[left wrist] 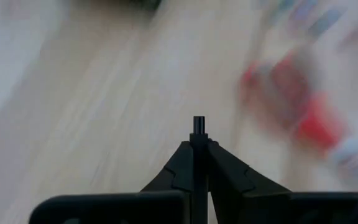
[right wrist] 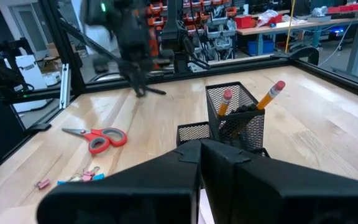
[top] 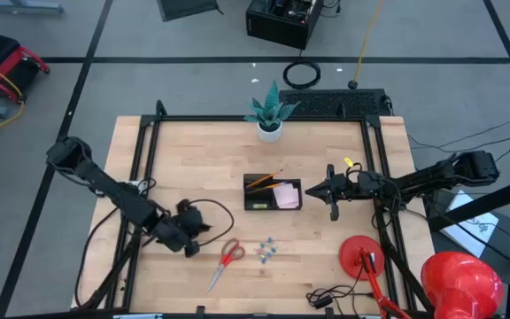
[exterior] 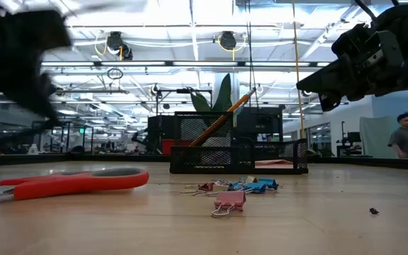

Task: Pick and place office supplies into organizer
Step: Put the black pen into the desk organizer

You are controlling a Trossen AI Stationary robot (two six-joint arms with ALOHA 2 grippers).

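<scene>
Left of the scissors (top: 227,260), left end effector (top: 204,229) pinching a thin black pen (left wrist: 198,124), right end effector (top: 312,190) pressed together.

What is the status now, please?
Left gripper shut on a thin black pen, beside scissors. Right gripper shut, waiting by organizer. Clips on table, nothing blocking.

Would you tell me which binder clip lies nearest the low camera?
The pink binder clip; it lies alone in front of the blue and pale clip cluster.

Wooden table (top: 193,155); on it organizer (top: 272,192), scissors (top: 227,260), clips (top: 266,251), plant pot (top: 270,132), probably lamp base (top: 362,255).
</scene>
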